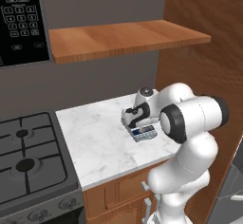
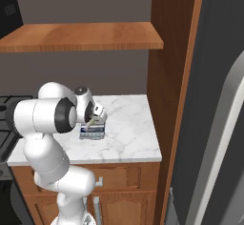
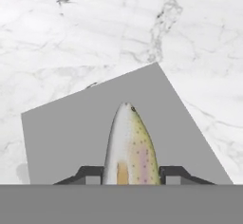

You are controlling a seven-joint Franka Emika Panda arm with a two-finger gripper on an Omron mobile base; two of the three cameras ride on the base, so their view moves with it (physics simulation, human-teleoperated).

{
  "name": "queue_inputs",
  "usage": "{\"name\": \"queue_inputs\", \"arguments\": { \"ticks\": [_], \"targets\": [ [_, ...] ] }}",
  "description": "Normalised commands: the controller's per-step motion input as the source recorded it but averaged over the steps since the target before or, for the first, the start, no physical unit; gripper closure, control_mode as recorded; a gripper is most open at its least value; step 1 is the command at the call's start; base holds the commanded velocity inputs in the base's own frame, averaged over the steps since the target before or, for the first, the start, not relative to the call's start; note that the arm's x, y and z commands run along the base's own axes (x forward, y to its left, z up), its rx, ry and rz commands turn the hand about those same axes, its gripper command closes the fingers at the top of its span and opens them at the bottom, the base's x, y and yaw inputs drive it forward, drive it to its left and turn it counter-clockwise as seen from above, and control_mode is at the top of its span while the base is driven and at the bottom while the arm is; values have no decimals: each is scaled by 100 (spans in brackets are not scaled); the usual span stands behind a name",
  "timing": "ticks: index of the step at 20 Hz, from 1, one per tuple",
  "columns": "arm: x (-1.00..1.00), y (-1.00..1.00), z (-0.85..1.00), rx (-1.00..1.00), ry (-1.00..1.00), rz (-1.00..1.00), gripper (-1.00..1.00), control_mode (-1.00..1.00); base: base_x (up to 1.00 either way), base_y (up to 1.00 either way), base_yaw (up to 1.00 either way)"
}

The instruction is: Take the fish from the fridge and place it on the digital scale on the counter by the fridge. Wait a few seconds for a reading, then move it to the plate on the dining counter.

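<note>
- Table (image 1: 99, 142): short marble top between the stove (image 1: 28, 161) and the fridge (image 2: 214, 124). The arm bends over its middle.
- Scale (image 3: 71, 133): flat grey top lies directly under the gripper (image 3: 130, 173); its blue-and-white display strip faces the robot.
- Fish (image 3: 130, 144): long axis runs straight out from the gripper, head pointing away over the middle of the scale.
- Gripper: both fingertips (image 3: 173, 173) are closed against the fish's flanks. Contact between fish and scale top cannot be told.
- Judgement: release comes next, straight down.
</note>
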Motion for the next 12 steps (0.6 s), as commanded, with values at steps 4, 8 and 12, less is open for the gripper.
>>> {"name": "queue_inputs", "arguments": {
  "ticks": [4,8,12],
  "targets": [
    [-21,11,0,0,0,0,100,-100,0,0,0],
    [-30,11,32,0,0,0,100,-100,0,0,0],
    [-72,1,96,3,-8,0,100,-100,0,0,0]
  ]
}}
